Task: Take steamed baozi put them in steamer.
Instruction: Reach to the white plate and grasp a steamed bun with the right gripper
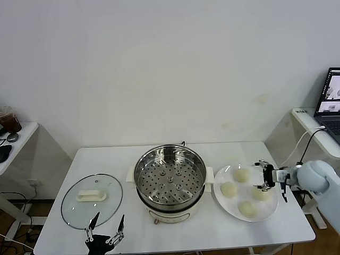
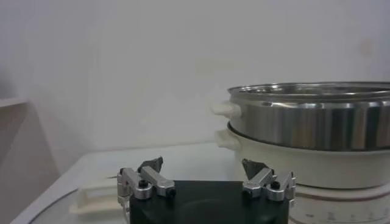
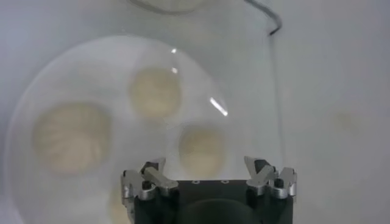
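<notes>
Baozi: four buns on the white plate (image 1: 270, 210), right of the steamer (image 1: 170, 180): far bun (image 1: 241, 175), left bun (image 1: 228, 189), near bun (image 1: 247, 208), right bun (image 1: 260, 194). Right gripper (image 1: 264, 176) hovers over the plate's far right part, fingers spread wide, holding nothing. Left gripper (image 1: 106, 225) sits at the table's near edge beside the glass lid (image 1: 91, 201), fingers wide apart, empty. Steamer tray holds no buns.

Laboratory or office setting: plain white wall (image 1: 159, 64), white counter (image 1: 223, 234), side desk with an open laptop (image 1: 330, 98).
</notes>
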`<state>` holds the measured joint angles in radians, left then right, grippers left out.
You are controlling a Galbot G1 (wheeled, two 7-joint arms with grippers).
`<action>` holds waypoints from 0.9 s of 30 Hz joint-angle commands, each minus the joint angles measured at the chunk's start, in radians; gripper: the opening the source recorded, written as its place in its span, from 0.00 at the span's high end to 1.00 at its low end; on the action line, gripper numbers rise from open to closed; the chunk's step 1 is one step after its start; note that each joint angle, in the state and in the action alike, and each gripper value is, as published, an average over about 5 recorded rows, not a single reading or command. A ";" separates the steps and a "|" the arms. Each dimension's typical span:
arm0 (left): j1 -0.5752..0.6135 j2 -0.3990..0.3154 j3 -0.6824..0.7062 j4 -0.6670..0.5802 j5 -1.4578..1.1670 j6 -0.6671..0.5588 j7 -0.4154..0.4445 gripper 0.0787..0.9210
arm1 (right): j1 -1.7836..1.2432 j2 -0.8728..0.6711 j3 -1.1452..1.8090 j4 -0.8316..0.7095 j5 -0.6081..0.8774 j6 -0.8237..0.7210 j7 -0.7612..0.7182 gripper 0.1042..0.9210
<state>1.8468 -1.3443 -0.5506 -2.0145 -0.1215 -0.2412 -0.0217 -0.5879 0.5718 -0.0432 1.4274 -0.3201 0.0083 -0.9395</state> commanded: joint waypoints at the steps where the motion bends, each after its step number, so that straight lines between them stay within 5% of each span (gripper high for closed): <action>1: -0.003 -0.002 -0.007 0.002 0.014 -0.003 -0.001 0.12 | 0.444 0.068 -0.426 -0.267 -0.028 0.029 -0.190 0.12; 12: -0.005 -0.005 -0.029 0.009 0.045 -0.020 0.000 0.12 | 0.541 0.255 -0.567 -0.440 -0.040 0.030 -0.146 0.12; 27: 0.002 -0.007 -0.042 0.013 0.053 -0.034 -0.002 0.12 | 0.515 0.304 -0.563 -0.498 -0.097 0.006 -0.133 0.13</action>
<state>1.8485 -1.3514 -0.5909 -2.0015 -0.0732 -0.2746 -0.0231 -0.1123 0.8386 -0.5617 0.9876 -0.3985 0.0159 -1.0634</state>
